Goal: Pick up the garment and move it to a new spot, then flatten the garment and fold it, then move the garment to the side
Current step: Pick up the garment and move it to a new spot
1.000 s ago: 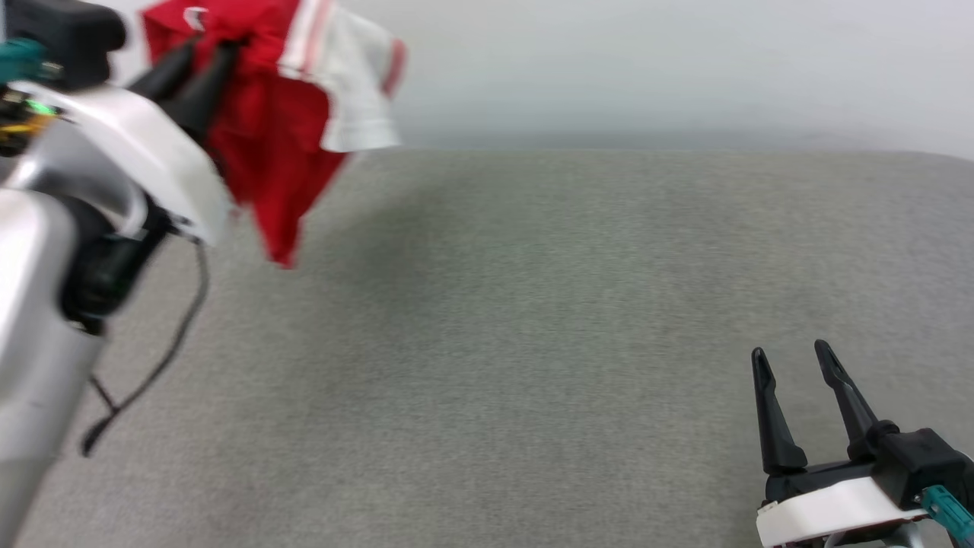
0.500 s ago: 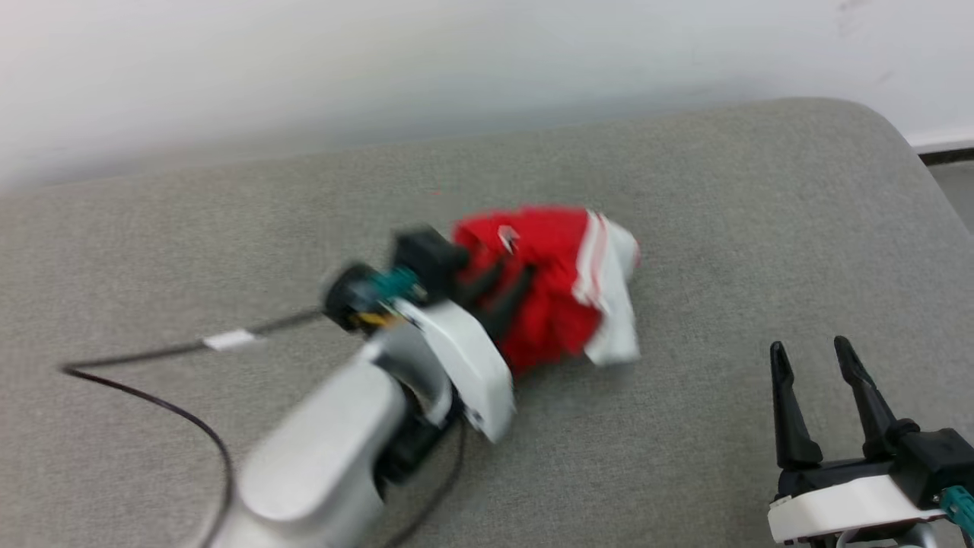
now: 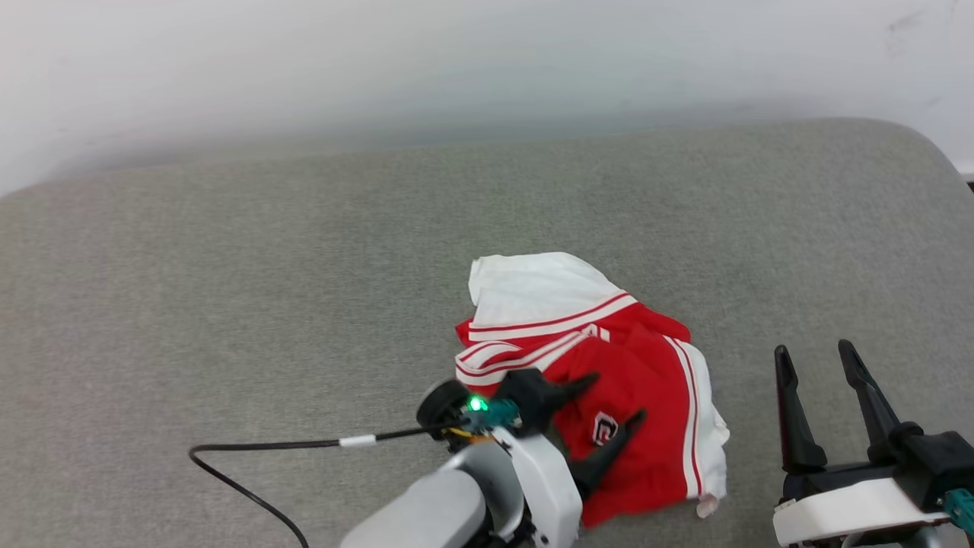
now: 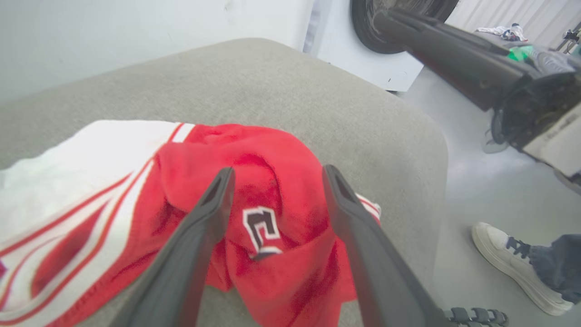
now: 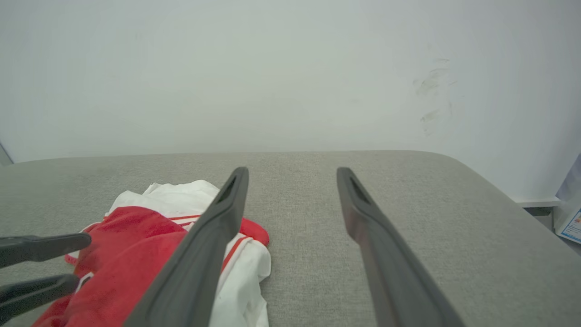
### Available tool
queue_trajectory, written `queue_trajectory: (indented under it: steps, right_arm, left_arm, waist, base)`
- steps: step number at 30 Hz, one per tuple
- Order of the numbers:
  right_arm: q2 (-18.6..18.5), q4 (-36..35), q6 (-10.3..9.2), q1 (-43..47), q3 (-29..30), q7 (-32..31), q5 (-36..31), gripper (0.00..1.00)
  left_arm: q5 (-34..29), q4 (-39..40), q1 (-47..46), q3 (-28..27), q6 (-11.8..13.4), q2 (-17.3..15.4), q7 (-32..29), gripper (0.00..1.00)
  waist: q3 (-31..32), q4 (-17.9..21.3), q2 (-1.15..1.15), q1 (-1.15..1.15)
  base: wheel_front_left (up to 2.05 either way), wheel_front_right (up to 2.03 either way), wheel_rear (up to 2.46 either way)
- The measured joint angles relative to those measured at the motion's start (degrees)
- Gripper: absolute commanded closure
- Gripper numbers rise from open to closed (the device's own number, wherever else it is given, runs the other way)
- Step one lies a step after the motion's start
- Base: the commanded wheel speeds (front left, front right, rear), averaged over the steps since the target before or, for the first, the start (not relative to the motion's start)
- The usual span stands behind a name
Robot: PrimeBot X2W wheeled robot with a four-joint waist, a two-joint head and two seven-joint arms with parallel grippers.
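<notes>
Bright, even, diffuse light fills the head view, with no glare and no hard shadows. The wall (image 3: 456, 61) looks smooth and soft, and a faint grey band of shade lies where it meets the surface (image 3: 228, 304). The garment (image 3: 647, 396) is sharp, its red strongly saturated, with a thin soft shadow along its edge. A green lamp (image 3: 477, 404) glows on the left wrist. In the left wrist view the wide lens bends the surface's edge, the left hand (image 4: 278, 169) blurs toward the frame's bottom, and the red cloth looks grainy. In the right wrist view the right hand (image 5: 292, 170) likewise softens near the lens
</notes>
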State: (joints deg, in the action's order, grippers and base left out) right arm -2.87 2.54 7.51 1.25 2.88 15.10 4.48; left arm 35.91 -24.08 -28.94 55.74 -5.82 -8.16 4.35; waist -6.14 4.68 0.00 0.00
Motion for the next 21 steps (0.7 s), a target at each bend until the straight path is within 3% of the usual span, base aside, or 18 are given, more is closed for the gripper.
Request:
queue_trajectory:
  steps: [6,10,12,14,17,21]
  right_arm:
    - [0.00,0.16,0.00,1.20,0.80,0.00,-0.52,0.00]
    - [-0.01,-0.01,0.00,1.69,1.31,0.00,-0.62,0.00]
    - [0.00,-0.40,0.00,1.96,1.72,0.00,-1.00,0.00]
    - [-0.01,-0.66,0.00,2.26,2.21,0.00,-1.01,0.00]
    - [0.00,-0.91,0.00,2.33,2.46,0.00,-1.01,0.00]
    - [0.01,-1.44,0.00,2.53,2.80,0.00,-0.54,0.00]
  left_arm:
    - [0.30,4.13,-1.68,-4.61,2.60,-3.15,3.21,0.00]
    - [-0.26,6.78,-2.63,-9.62,6.49,-7.83,6.44,0.00]
    - [0.88,8.51,-1.47,-15.22,10.07,-10.48,9.03,0.00]
    - [0.54,10.60,1.38,-19.01,12.44,-13.93,10.07,0.00]
    - [-0.40,13.00,5.75,-22.57,14.18,-16.61,10.55,0.00]
    - [-3.33,17.59,12.86,-27.47,15.56,-17.44,10.59,0.00]
  waist:
    - [2.40,-3.09,0.00,0.00]
    - [3.96,-5.38,0.00,0.00]
    - [4.97,-6.92,0.00,0.00]
    - [5.78,-8.10,0.00,0.00]
    - [6.28,-8.90,0.00,0.00]
    - [6.37,-9.23,0.00,0.00]
  base:
    - [0.00,0.00,0.00]
    - [0.00,0.00,0.00]
    - [0.00,0.00,0.00]
    - [0.00,0.00,0.00]
    - [0.00,0.00,0.00]
    - [0.00,0.00,0.00]
